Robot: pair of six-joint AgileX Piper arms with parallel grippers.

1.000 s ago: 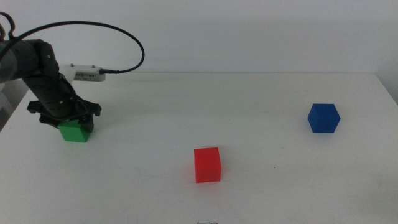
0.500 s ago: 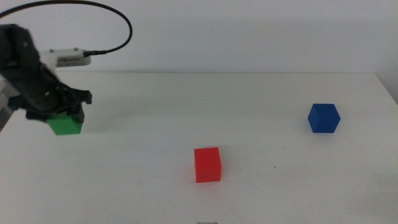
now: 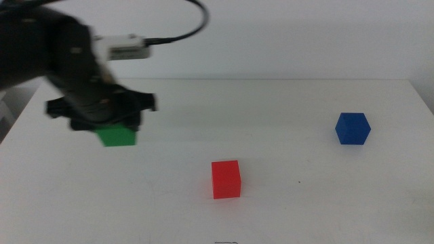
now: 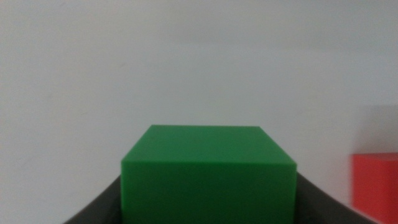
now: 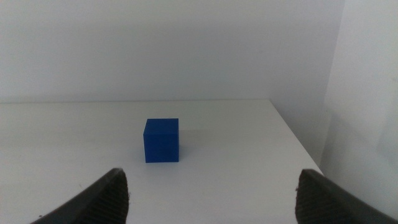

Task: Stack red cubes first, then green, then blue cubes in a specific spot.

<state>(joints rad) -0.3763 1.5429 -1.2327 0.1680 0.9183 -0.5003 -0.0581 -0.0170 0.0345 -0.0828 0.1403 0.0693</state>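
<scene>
Right now the left gripper [image 3: 116, 130] has its jaws pinching the green cube [image 3: 117, 135] and carries it clear above the white worktop [image 3: 285, 210]; in the left wrist view the cube [image 4: 208, 174] fills the space between the jaws, with the red cube [image 4: 375, 186] showing off to one side beyond them. The red cube [image 3: 226, 179] sits alone on the worktop, well apart from the loaded jaws and with nothing on top of it. By the look of it, that is the base of the stack, so the first step seems settled and the green cube's placing is under way but not done. The blue cube [image 3: 352, 128] rests untouched far from the left gripper. The right gripper [image 5: 211, 193] is out of the middle view; its own camera shows its jaws spread wide and empty, with the blue cube [image 5: 161, 140] ahead of them on the worktop. Left to do: set green on red, then blue on green.
</scene>
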